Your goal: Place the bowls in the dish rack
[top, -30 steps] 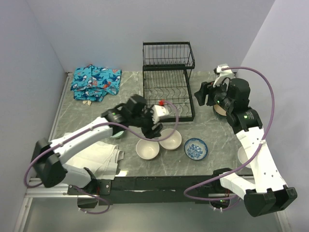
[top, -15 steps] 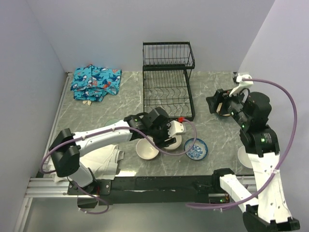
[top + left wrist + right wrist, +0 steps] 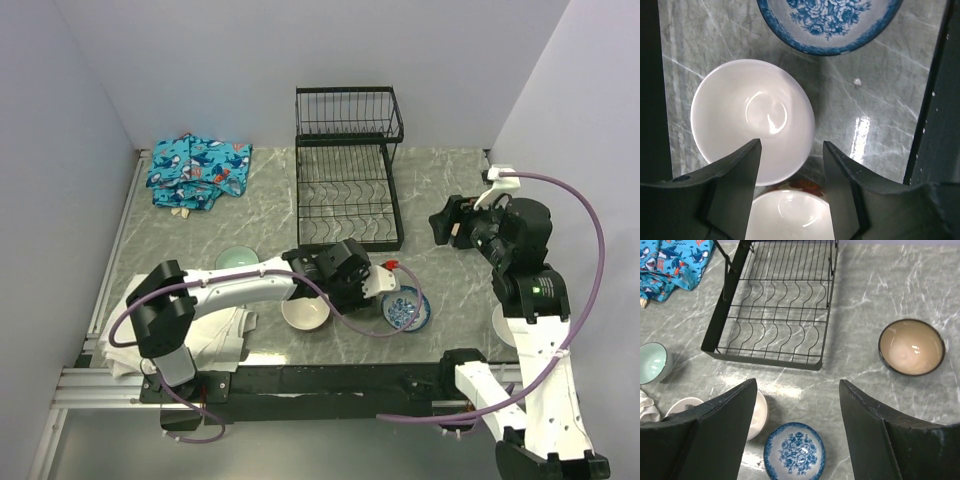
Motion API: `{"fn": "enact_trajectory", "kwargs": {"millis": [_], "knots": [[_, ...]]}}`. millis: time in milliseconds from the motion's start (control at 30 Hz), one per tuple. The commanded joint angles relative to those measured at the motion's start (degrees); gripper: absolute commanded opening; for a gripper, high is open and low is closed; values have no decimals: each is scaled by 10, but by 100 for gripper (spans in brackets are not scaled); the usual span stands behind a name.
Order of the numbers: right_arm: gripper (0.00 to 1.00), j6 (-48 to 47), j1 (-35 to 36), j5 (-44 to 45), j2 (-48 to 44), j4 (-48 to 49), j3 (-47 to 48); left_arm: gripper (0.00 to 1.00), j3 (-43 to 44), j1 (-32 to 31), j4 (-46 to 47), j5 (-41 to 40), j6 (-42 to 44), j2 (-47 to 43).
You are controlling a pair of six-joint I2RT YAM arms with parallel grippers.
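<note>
Two fingers of the left tool (image 3: 791, 150) stand apart, and nothing is squeezed between them yet. The near rim of a white bowl (image 3: 752, 115) sits in the gap. I think the tool is lined up there so it can pinch that rim and lift the bowl. I cannot tell if the fingers touch it.

Just beside this bowl, to the near left, is a second white bowl (image 3: 787, 217) with a bit of red-orange under it. To the right is a blue flower bowl (image 3: 405, 308). All three sit close together on the grey worktop (image 3: 440, 270), so the tool has to come straight down between them.

A pale green bowl (image 3: 238, 259) waits farther left. The dish rack (image 3: 345, 190) is farther back in the middle. It has no bowl in it, so the job looks like it is only starting.

The right tool (image 3: 797, 385) is wide open and holds nothing. It hangs high over the right side, maybe to stay out of the way. A brown bowl (image 3: 911, 346) sits to the right of the rack, apart from it. That one is closest to the right arm, so it may be its bowl to fetch.

A blue fish cloth (image 3: 195, 170) lies far left.
</note>
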Motion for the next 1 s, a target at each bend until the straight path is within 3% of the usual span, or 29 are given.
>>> {"fn": "enact_trajectory", "kwargs": {"millis": [0,867,967], "knots": [[74,15,-12,-17,-19,15,-3,57,29,-1,29,-7,-11,18],[73,10,-25,-30,-19,29,-17,47,73,-3,27,-1,-32,109],[73,10,-25,-30,-21,29,-20,36,78,-3,26,-1,-33,110]]}}
